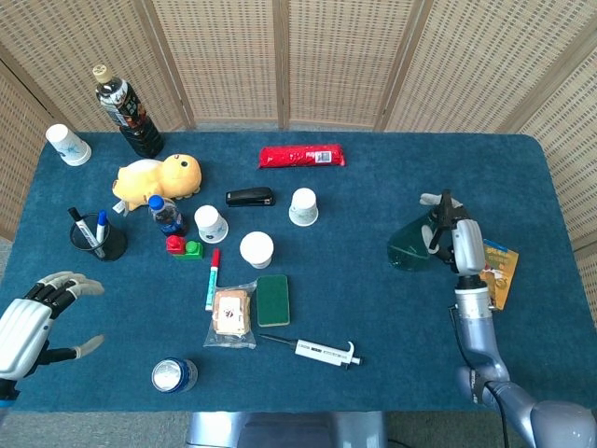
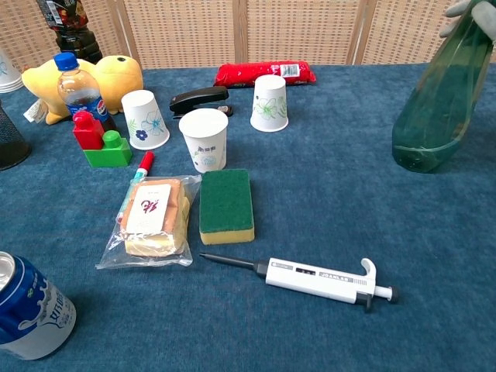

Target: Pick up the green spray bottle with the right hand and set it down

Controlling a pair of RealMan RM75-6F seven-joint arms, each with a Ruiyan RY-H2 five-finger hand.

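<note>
Here, right hand [image 1: 464, 245] gripping tilted green spray bottle [image 2: 432, 116], base on table [image 1: 373, 308]

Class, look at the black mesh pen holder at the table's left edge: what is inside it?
The pen holder holds upright markers, one blue-capped, one black. Their lower ends are hidden by its wall.

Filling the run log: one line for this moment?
right hand: grips green spray bottle, tilted | left hand: open, idle | base near table

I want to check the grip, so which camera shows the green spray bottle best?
The head view: the green spray bottle shows, tilted, with the right hand hiding its top. The chest view shows its lower body large, but crops the top and most of the hand.
</note>
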